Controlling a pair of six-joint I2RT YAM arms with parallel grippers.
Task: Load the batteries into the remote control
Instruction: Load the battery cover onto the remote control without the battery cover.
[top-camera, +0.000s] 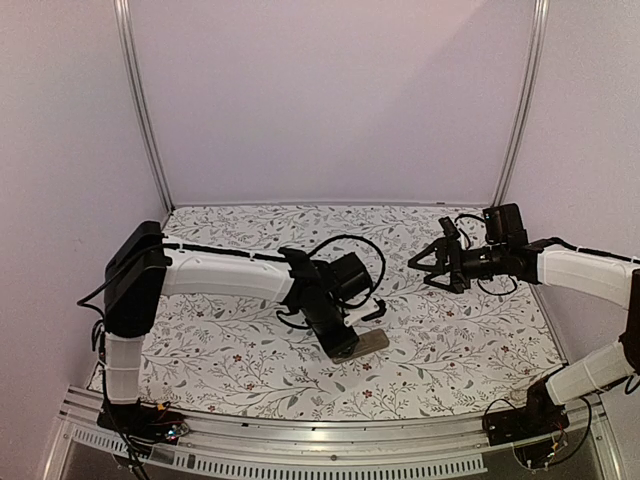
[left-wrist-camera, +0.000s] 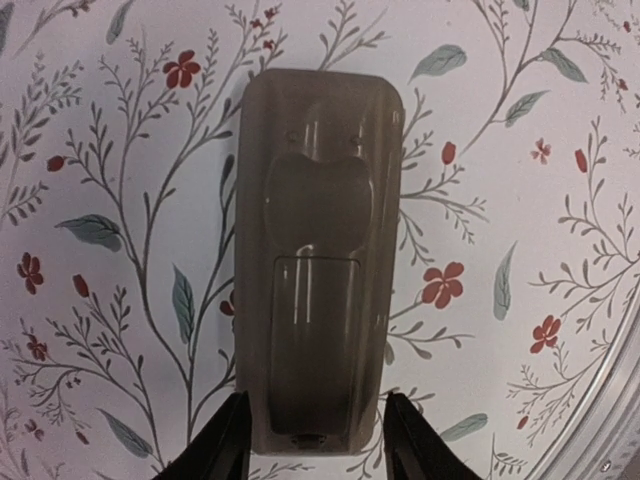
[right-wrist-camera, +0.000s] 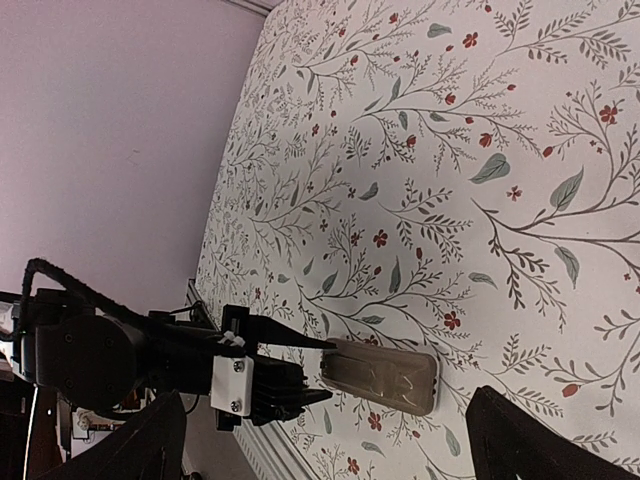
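left gripper (left-wrist-camera: 318, 425) straddling the near end of the slim tan-grey plastic remote control (left-wrist-camera: 310, 250), smooth rounded back up, stretching straight out from its black fingers (left-wrist-camera: 228, 440), flat on the matte floral-print tablecloth (left-wrist-camera: 520, 150), right gripper (top-camera: 425, 262) well apart, spread wide, holding nothing

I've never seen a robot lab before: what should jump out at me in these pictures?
A tan-grey remote control lies back-up on the flowered tablecloth, near the table's front middle. The left gripper has a finger on each side of its near end. The right gripper hangs open above the table's right side, holding nothing.
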